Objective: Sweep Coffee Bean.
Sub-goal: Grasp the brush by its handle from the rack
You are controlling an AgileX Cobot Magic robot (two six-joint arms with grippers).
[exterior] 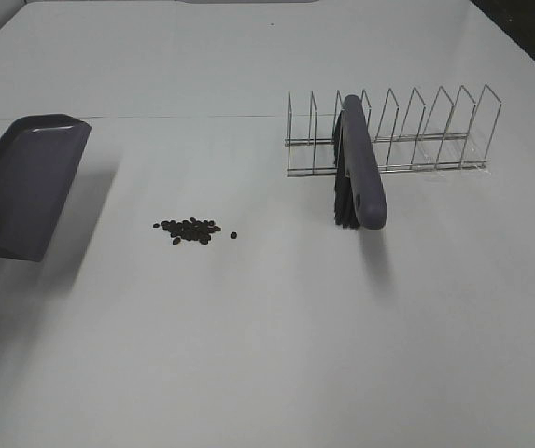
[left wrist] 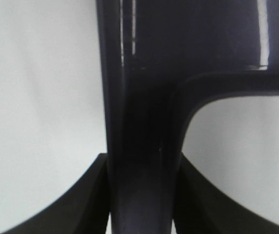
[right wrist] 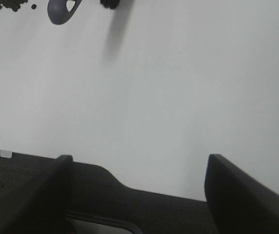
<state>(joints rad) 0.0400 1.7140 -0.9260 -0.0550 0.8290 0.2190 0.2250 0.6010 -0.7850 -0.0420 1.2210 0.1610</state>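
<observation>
The coffee beans (exterior: 190,230) lie in a small loose cluster on the white table, one bean a little to the right of the rest. A dark purple dustpan (exterior: 24,182) hangs slightly above the table at the far left, casting a shadow. My left gripper (left wrist: 141,200) is shut on the dustpan's handle (left wrist: 144,97) and is out of the exterior high view. A purple brush (exterior: 359,173) with black bristles rests in a wire rack (exterior: 416,131). My right gripper (right wrist: 139,195) is open and empty, far from the beans (right wrist: 12,5) and the brush (right wrist: 64,12).
The wire rack stands at the back right with several slots. The right wrist view shows a dark table edge (right wrist: 12,180) below the gripper. White table (exterior: 276,355) lies between the beans and the front edge.
</observation>
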